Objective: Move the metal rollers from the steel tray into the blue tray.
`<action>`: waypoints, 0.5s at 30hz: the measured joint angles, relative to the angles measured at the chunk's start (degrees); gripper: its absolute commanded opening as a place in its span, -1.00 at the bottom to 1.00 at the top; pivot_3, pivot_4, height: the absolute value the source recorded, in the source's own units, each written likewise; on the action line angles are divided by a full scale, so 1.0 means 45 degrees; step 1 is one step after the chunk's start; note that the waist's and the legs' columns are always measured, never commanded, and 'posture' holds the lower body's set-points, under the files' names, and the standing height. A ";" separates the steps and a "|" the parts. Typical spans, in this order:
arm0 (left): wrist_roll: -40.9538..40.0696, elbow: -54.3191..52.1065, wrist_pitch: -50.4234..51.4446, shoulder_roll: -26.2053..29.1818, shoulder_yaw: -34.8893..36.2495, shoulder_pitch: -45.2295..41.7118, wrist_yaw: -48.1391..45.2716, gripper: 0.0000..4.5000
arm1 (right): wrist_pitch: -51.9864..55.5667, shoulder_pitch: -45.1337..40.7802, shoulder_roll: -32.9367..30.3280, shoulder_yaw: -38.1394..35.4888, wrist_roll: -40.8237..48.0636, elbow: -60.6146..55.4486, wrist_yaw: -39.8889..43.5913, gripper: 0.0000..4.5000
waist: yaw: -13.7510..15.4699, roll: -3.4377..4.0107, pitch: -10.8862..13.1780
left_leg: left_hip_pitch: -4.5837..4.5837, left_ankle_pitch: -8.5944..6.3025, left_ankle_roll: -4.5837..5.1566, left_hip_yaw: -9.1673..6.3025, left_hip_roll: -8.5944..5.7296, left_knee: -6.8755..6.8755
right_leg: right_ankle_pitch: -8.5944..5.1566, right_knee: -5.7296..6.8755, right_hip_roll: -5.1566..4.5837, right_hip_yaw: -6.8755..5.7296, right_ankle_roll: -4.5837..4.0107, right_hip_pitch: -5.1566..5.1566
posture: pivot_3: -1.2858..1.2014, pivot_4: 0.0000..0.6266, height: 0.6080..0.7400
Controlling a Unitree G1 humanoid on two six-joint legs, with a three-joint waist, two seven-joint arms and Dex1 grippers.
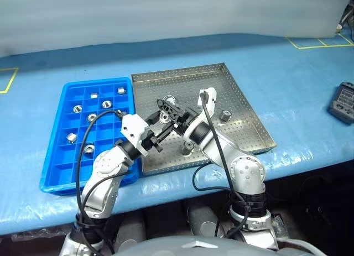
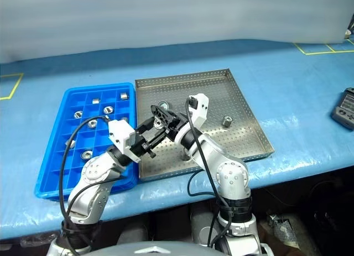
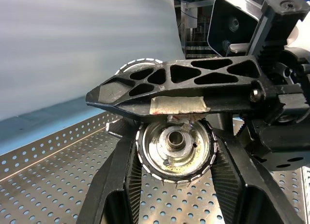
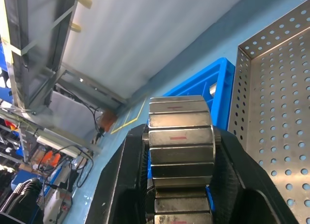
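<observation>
A metal roller (image 3: pixel 174 146), a ribbed silver wheel with a dark hub, hangs above the steel tray (image 1: pixel 246 98) near its left side. Only my left gripper is shut on this roller. My left gripper (image 3: pixel 174 154) clamps it across its round rim. My right gripper (image 4: pixel 180 137) holds another roller from the sides, one black finger (image 3: pixel 193 81) crossing just over the first roller. Two more rollers (image 1: pixel 224 115) lie on the perforated floor. The blue tray (image 1: pixel 55 167) sits left of the steel one and holds several rollers (image 1: pixel 77 108) in separate compartments.
A dark handheld device (image 1: pixel 343 103) lies on the blue table cover at the far right. Yellow tape lines (image 1: pixel 318 43) mark the cover at the back right and far left. The table's front edge runs close below both trays.
</observation>
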 measured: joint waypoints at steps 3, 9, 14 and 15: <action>-0.0014 -0.0021 0.0000 0.0002 -0.0001 0.0075 0.0032 -0.25 | -0.0217 0.0032 -0.0006 -0.0005 0.0118 0.0011 0.0022 0.18 | 0.0025 0.0000 0.0000 | 0.0000 0.0000 0.0000 0.0001 0.0000 -0.0003 | -0.0002 -0.0004 -0.0001 0.0000 -0.0002 0.0001 | -0.08 -0.52 1.00; -0.0022 -0.0020 0.0003 0.0009 -0.0004 0.0231 0.0105 -0.25 | -0.0462 0.0051 -0.0014 -0.0065 0.0316 0.0015 -0.0133 1.00 | 0.0090 0.0003 0.0002 | -0.0007 0.0000 0.0000 0.0000 0.0001 -0.0006 | -0.0003 -0.0004 0.0000 -0.0001 -0.0005 -0.0008 | -0.08 -0.52 1.00; -0.0022 -0.0020 0.0001 0.0009 -0.0004 0.0252 0.0138 -0.25 | -0.0520 0.0050 -0.0015 -0.0064 0.0398 0.0068 -0.0346 0.81 | 0.0113 0.0004 0.0002 | -0.0007 0.0000 0.0000 0.0000 0.0001 -0.0007 | -0.0004 -0.0005 0.0000 -0.0001 -0.0006 -0.0008 | -0.08 -0.52 1.00; -0.0023 -0.0020 0.0001 0.0009 -0.0003 0.0258 0.0140 -0.25 | -0.0535 0.0050 -0.0016 -0.0065 0.0403 0.0072 -0.0403 0.71 | 0.0113 0.0005 0.0003 | -0.0008 0.0000 0.0000 0.0001 0.0001 -0.0007 | -0.0004 -0.0005 0.0000 -0.0001 -0.0006 -0.0008 | -0.09 -0.52 1.00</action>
